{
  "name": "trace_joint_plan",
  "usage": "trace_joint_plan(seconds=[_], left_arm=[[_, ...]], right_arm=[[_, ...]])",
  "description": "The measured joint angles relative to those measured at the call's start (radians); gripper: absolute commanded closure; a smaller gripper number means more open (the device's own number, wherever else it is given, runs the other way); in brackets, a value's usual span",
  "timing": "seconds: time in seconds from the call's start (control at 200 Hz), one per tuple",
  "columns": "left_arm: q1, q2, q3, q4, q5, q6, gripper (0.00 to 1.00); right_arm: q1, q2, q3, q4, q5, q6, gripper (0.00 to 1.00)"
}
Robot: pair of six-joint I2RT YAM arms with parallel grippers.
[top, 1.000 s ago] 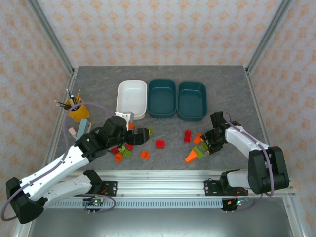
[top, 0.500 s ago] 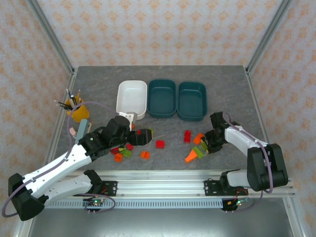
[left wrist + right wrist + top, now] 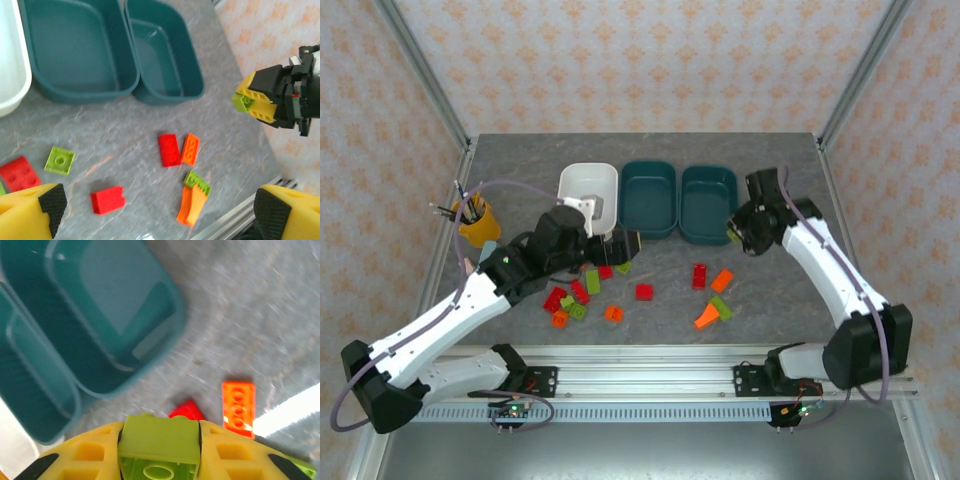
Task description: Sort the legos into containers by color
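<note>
My right gripper [image 3: 737, 229] is shut on a lime green brick [image 3: 159, 440] and hangs at the near right corner of the right teal tub [image 3: 709, 203]. That tub [image 3: 115, 305] looks bare inside, as does the middle teal tub [image 3: 649, 198]. My left gripper [image 3: 625, 243] is open with nothing between its fingers [image 3: 30, 210], above the table in front of the white tub [image 3: 588, 195]. Red, orange and green bricks lie loose, among them a red one [image 3: 169, 149], an orange one [image 3: 190, 148] and a red block [image 3: 107, 199].
A yellow cup of pencils [image 3: 477, 220] stands at the left. An orange wedge [image 3: 705, 319] with a green brick [image 3: 721, 308] lies near the front rail. More bricks cluster under the left arm [image 3: 578, 300]. The metal rail [image 3: 650, 355] runs along the near edge.
My right gripper rose from the bricks at the right and carried the green brick back toward the right teal tub. My left gripper swung away from the pile toward the tubs.
</note>
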Motion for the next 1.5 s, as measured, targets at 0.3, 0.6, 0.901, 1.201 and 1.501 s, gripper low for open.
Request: trace_joint_plan(seconds=[0.3, 0.6, 0.901, 1.201, 1.501], left_arm=[[0.135, 0.288, 0.312, -0.010, 0.079, 0.010, 0.02], [0.191, 0.454, 0.436, -0.049, 0.096, 0.011, 0.03], [0.192, 0.455, 0.422, -0.078, 0.093, 0.007, 0.03], [0.193, 0.321, 0.327, -0.254, -0.021, -0.029, 0.05], [0.259, 0.002, -0.046, -0.489, -0.139, -0.183, 0.07]], right_arm=[[0.000, 0.506, 0.423, -0.029, 0.026, -0.164, 0.68], [0.000, 0.849, 0.681, -0.069, 0.026, -0.204, 0.61], [0.000, 0.918, 0.743, -0.133, 0.025, -0.234, 0.42], [0.045, 0.719, 0.714, -0.122, 0.061, -0.305, 0.41], [0.388, 0.142, 0.235, 0.141, -0.012, -0.482, 0.39]])
